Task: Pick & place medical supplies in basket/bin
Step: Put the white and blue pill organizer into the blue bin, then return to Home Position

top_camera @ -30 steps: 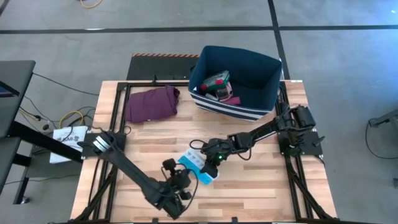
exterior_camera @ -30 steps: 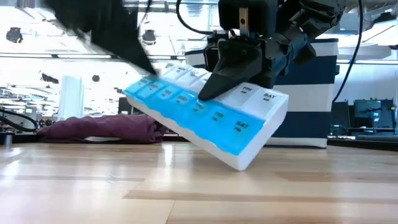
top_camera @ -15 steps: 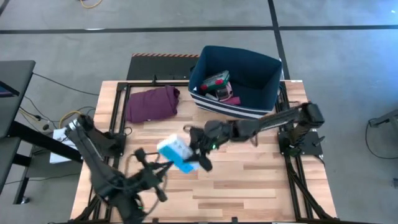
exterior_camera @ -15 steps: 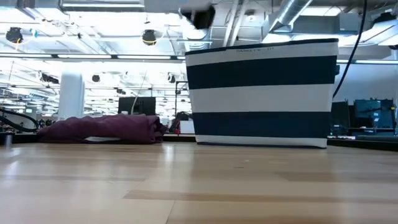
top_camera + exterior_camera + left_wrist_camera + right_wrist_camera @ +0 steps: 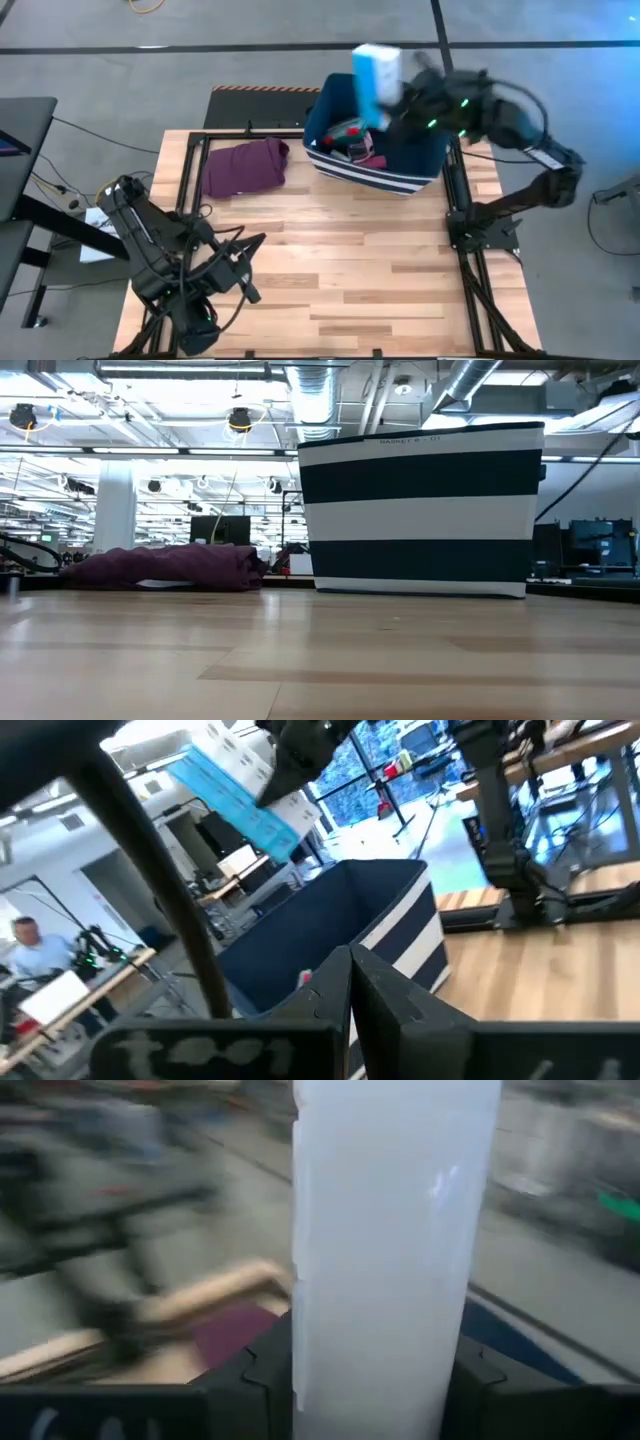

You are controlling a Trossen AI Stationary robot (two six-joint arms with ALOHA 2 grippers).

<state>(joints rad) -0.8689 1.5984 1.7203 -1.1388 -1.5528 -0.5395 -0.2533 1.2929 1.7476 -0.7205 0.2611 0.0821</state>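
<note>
R gripper: your right gripper [image 5: 405,100] is clamped on the long blue-and-white plastic pill organizer [image 5: 376,72], jaws pinched near the middle of it, raised high over the large rectangular navy fabric bin with white stripes at its base [image 5: 432,108].
Organizer: hangs above the bin's far rim, not touching it. Left wrist view shows it [image 5: 240,795] tilted in the air well above the bin's open top [image 5: 330,920]. Right wrist view is mostly filled by its pale long side.
Just changed: a sec ago the organizer was tipped up off the wood table [image 5: 350,260] in front of the bin; half a sec ago it was mid-air left of the bin; now it's over the bin. Fast swing.
Means for task: pick done, carry nearly done. Judgement: what's left is to centre it over the opening, then let go.
Bin contents: a green-and-red item and a pink bit [image 5: 352,140] lie in the bin's left part; can't tell exactly what they are.
L gripper: your left gripper [image 5: 232,265] sits pulled back at the table's near-left corner, far from the bin, fingers together, holding nothing.
Other: crumpled maroon cloth [image 5: 245,165] lies left of the bin, apart from it.
Risk: long item held near its middle, could catch the rim if you drop too soon.
</note>
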